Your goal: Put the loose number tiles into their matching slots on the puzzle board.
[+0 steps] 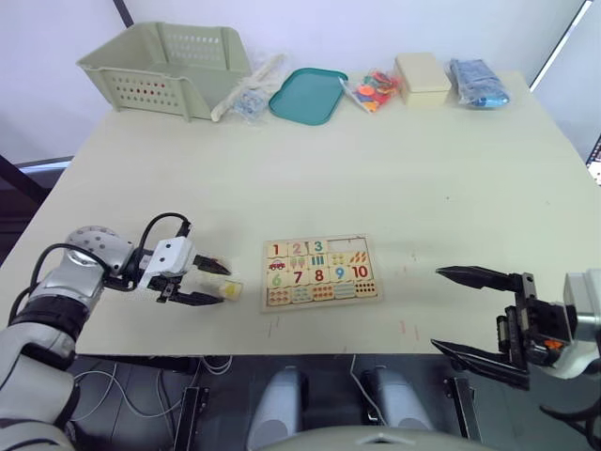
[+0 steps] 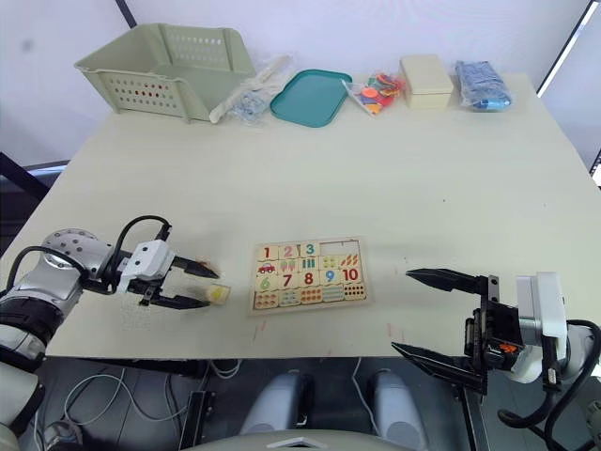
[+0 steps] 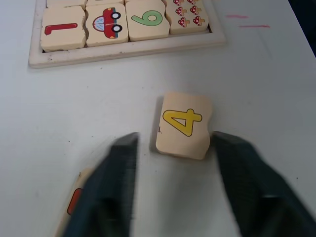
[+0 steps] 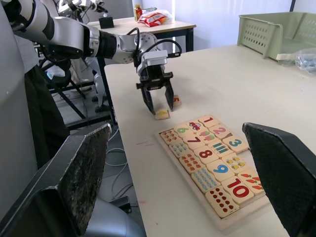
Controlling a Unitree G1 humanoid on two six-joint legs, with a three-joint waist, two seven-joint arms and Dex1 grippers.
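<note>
Three top-row slots (1, 2, 3) look filled on the puzzle board (image 1: 319,273), w/ the 4 tile (image 3: 183,124) on the table between the spread fingers of the left gripper (image 1: 212,282), ungripped; right gripper (image 1: 477,319) wide open, empty, apart.

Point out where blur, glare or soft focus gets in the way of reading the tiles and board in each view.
Left wrist view: the 4 tile reads sharply, but the left gripper fingers are blurred up close. Right wrist view: the puzzle board is clear, while the right gripper's fingers are soft. Eye views: even light, no glare; the board's numerals stay readable.
</note>
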